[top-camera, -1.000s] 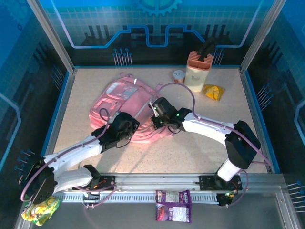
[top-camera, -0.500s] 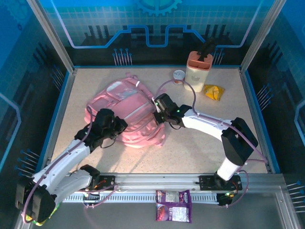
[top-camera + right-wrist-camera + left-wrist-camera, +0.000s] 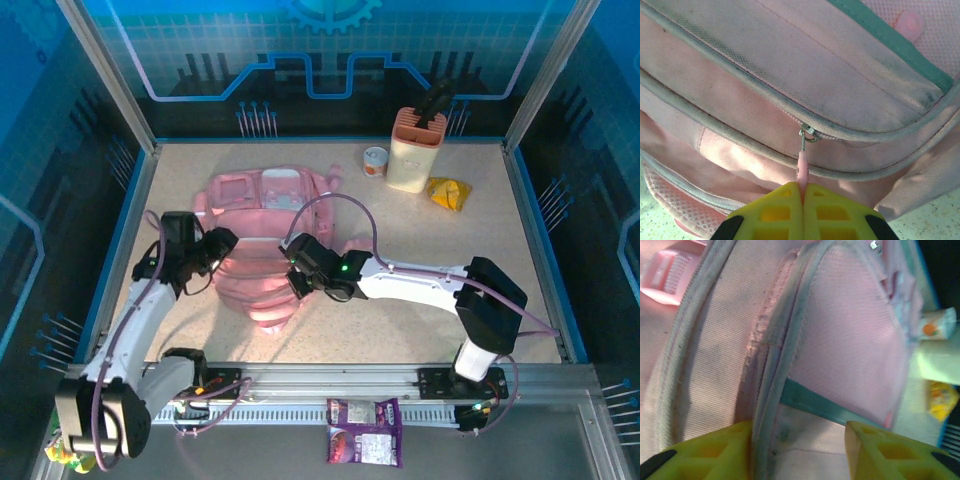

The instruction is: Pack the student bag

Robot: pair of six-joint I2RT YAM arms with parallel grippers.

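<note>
The student bag (image 3: 262, 215), pink with pale pockets, lies left of the table's centre. My left gripper (image 3: 214, 247) is at its left edge. In the left wrist view its yellow fingers (image 3: 715, 450) stand partly apart, around a thick fold of the student bag (image 3: 840, 335) with grey trim running between them. My right gripper (image 3: 297, 268) is at the bag's near right side. It (image 3: 803, 192) is shut on the pink zipper pull (image 3: 803, 169), which hangs from a metal slider (image 3: 808, 133) on the bag's zip.
A cream holder with an orange top (image 3: 414, 150), a small can (image 3: 375, 161) and a yellow packet (image 3: 448, 192) stand at the back right. A purple packet (image 3: 364, 444) lies in front of the rail. Bare tabletop (image 3: 480, 230) lies to the right.
Both grippers moved left and the bag came with them, turning so its pockets face the back. The right gripper also came nearer, holding the zipper pull.
</note>
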